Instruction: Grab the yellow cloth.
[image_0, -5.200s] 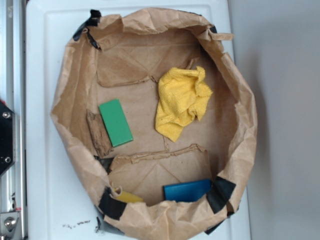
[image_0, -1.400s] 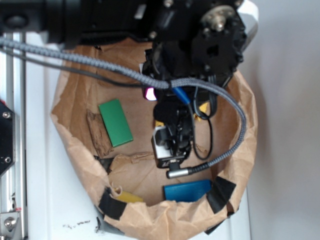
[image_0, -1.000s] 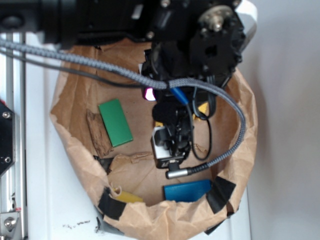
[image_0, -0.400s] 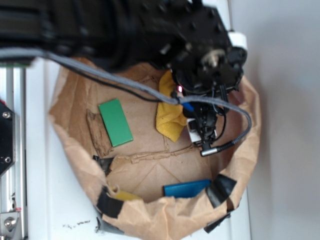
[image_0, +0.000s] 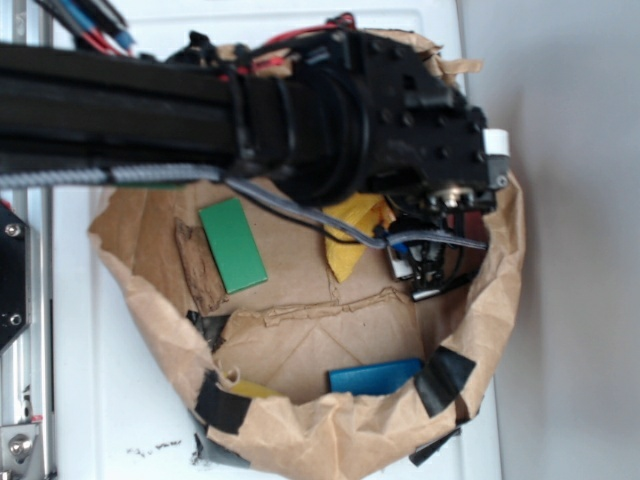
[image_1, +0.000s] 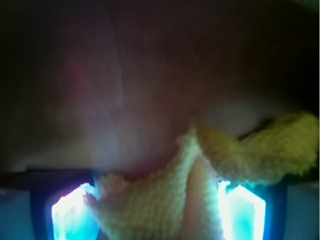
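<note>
The yellow cloth (image_0: 352, 232) lies in the brown paper bag (image_0: 150, 290), mostly hidden under the black arm; only a crumpled lower part shows. My gripper (image_0: 424, 272) hangs at the cloth's right edge, close to the bag's right wall. In the wrist view my gripper (image_1: 157, 212) is open, its glowing fingertips (image_1: 72, 215) wide apart. A fold of the yellow cloth (image_1: 260, 155) fills the gap between them and touches both. The bag floor behind it is dim and blurred.
A green block (image_0: 232, 245) lies at the bag's left beside a torn cardboard scrap (image_0: 197, 268). At the front lie a blue block (image_0: 375, 378) and a small yellow flat block (image_0: 255, 392). Black tape (image_0: 445, 382) patches the rim. The arm (image_0: 200, 110) spans the bag's top.
The arm came in over the bag and down, first at the cloth's lower end, then shifted right. The wrist now sits at the cloth's right edge, and more of the cloth is covered.
</note>
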